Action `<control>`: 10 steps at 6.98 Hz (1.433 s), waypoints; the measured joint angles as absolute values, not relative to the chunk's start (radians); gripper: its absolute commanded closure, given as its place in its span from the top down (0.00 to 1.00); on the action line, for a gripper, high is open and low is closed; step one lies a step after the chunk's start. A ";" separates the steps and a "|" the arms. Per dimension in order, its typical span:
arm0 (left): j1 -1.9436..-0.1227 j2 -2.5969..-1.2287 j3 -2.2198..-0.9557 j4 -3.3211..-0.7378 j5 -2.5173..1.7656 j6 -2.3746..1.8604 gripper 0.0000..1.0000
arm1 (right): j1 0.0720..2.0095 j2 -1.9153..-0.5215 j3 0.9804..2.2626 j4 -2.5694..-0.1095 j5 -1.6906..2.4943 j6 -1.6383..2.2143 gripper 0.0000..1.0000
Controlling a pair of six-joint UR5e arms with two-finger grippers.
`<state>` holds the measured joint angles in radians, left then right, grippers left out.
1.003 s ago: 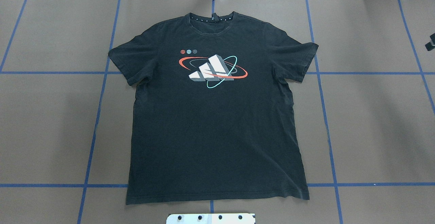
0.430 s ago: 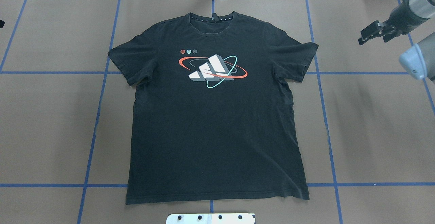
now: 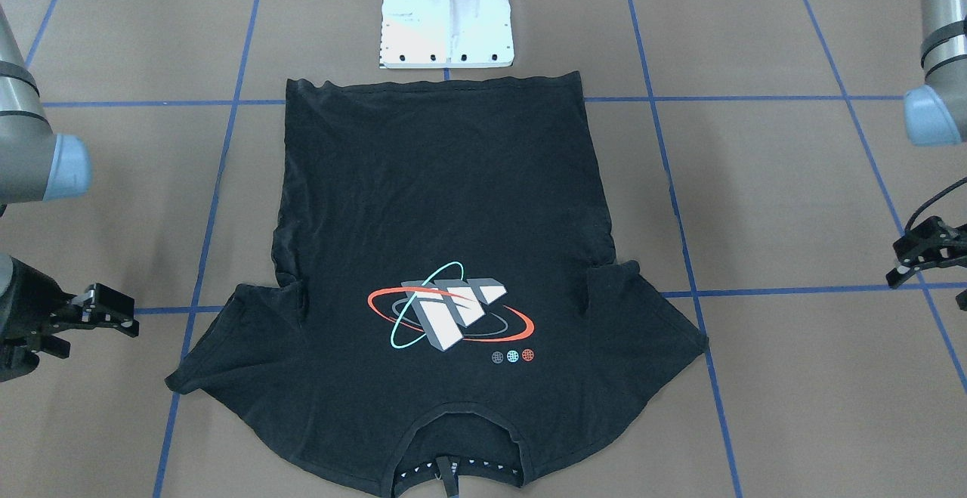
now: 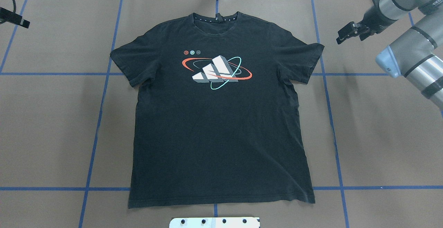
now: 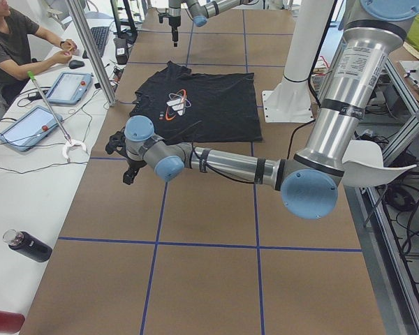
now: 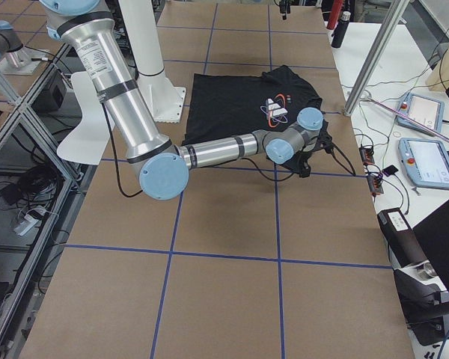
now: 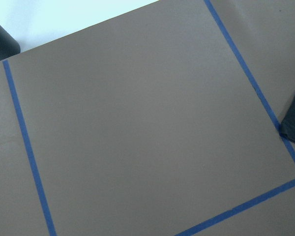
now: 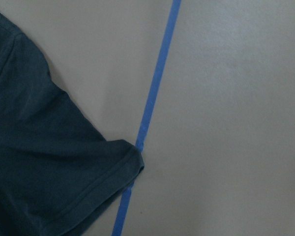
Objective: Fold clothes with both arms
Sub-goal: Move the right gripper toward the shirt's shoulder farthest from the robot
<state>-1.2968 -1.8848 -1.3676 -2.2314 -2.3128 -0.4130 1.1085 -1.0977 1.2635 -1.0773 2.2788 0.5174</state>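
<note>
Both spread apart, gripping nothing: left claw [image 3: 899,264], right claw [image 4: 349,37], each clear of T-shirt [image 4: 221,127].

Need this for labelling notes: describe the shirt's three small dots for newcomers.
A black short-sleeved T-shirt lies flat on the brown table. Overhead, above the left end of its ringed chest graphic, three tiny dots line up: red, teal, grey.

brown table [image 4: 380,134] (blue tape grid [image 4: 100,117]), white pedestal [image 3: 446,14], black bottle [image 5: 29,246]
</note>
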 measured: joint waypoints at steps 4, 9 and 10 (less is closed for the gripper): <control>-1.263 -1.918 -1.300 -2.409 -2.312 -0.618 1.00 | 1.019 -1.006 1.129 -0.974 2.123 0.521 0.94; -1.261 -1.925 -1.301 -2.414 -2.312 -0.625 1.00 | 0.991 -0.976 1.013 -0.843 2.119 0.519 0.45; -1.261 -1.925 -1.302 -2.415 -2.312 -0.625 1.00 | 0.991 -0.975 1.010 -0.838 2.121 0.520 0.31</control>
<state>-1.2609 -1.9251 -1.3017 -2.4145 -2.3117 -0.6247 0.9910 -0.9753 1.0095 -0.8381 2.1211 0.5204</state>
